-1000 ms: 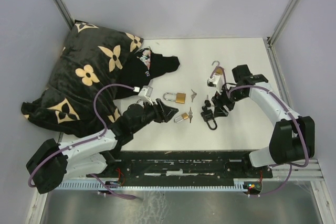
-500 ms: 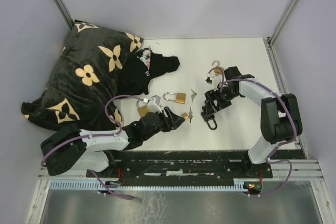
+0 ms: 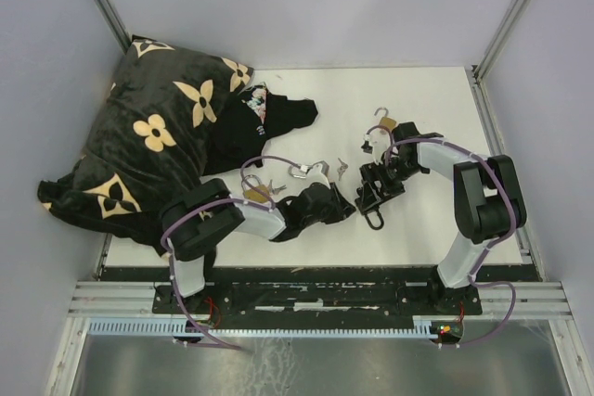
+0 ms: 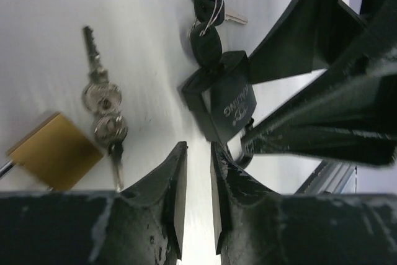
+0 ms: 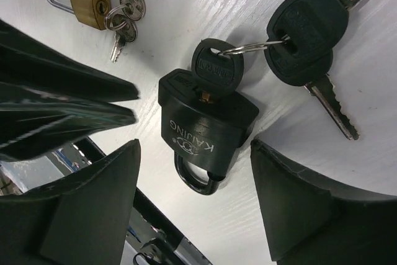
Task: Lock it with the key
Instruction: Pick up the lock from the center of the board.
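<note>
**Two end effectors crowding one loose padlock**

The black padlock (image 5: pixel 205 125) lies flat on the bench (image 5: pixel 205 4), right of centre and toward the near edge. Its key (image 5: pixel 217 69) is seated in the keyway.

The right end effector (image 5: pixel 193 153) stands wide open, one finger on each side of the lock body, and touches nothing. The left end effector (image 4: pixel 198 153) has its fingers drawn almost together with only a slim gap. It holds nothing and sits just beside the lock.

The main risk is that nothing pins the body. If the key is twisted first, the whole lock would likely spin or skate on the smooth bench. The spare keys (image 5: pixel 307 51) hang from the ring (image 5: pixel 248 48) and could snag a finger or drag the key crooked. The two end effectors are close enough to collide. A careless sweep by the left one could also knock the brass padlock (image 4: pixel 54 151) nearby.

The lock's long axis runs roughly from near edge to far edge. The shackle points at the near edge, and the keyway and key head face the far edge. Whether the shackle is fully seated is hard to tell.
</note>
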Robot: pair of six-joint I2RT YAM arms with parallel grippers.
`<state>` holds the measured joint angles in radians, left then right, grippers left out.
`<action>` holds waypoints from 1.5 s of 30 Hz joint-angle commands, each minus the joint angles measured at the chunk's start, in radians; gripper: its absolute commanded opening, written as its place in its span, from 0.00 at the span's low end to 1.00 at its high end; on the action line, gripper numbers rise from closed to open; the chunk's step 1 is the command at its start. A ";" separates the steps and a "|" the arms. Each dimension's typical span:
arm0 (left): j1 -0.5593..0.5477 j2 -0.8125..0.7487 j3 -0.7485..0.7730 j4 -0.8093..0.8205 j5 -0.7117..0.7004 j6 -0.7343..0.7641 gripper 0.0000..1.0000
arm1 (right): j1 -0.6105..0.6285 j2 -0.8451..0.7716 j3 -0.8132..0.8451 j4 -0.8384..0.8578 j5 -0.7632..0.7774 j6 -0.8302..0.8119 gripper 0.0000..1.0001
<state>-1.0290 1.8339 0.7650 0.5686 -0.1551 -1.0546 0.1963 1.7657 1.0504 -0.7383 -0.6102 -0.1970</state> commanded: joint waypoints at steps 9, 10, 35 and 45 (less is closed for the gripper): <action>0.011 0.181 0.217 -0.120 0.050 0.022 0.22 | -0.012 0.028 0.017 0.013 -0.180 0.066 0.64; 0.013 0.187 0.222 -0.119 0.055 0.021 0.22 | -0.018 0.027 0.014 0.017 -0.213 0.077 0.60; 0.057 0.239 0.297 -0.145 0.143 0.052 0.23 | -0.100 -0.050 -0.108 0.226 -0.316 0.279 0.48; 0.090 0.179 0.241 -0.112 0.167 0.045 0.26 | -0.141 -0.095 -0.108 0.211 -0.309 0.236 0.16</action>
<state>-0.9539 2.0476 1.0374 0.4572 -0.0109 -1.0401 0.0692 1.7458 0.9321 -0.5312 -0.8978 0.0589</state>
